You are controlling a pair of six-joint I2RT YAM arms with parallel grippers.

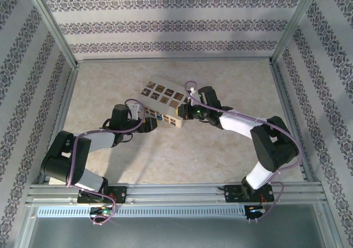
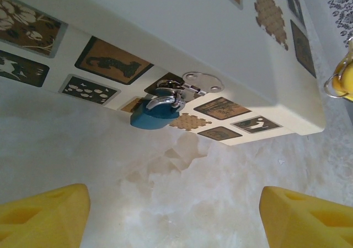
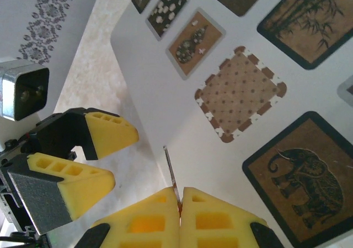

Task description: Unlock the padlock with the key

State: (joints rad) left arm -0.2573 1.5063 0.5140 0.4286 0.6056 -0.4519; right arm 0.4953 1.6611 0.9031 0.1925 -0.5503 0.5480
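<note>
Beside the box (image 1: 164,100), left gripper (image 2: 174,199) gapes before padlock (image 2: 153,114); right gripper (image 3: 180,197) pinches key (image 3: 171,168).

Pretty sure it's a lab test booth: silver aluminium frame rails (image 1: 176,190) and grey floral-print wallpaper panels (image 1: 176,22) around the beige marbled tabletop (image 1: 182,154).

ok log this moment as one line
left gripper: open, short of padlock | right gripper: shut on key | padlock: hanging from hasp on box | key: not in padlock
</note>
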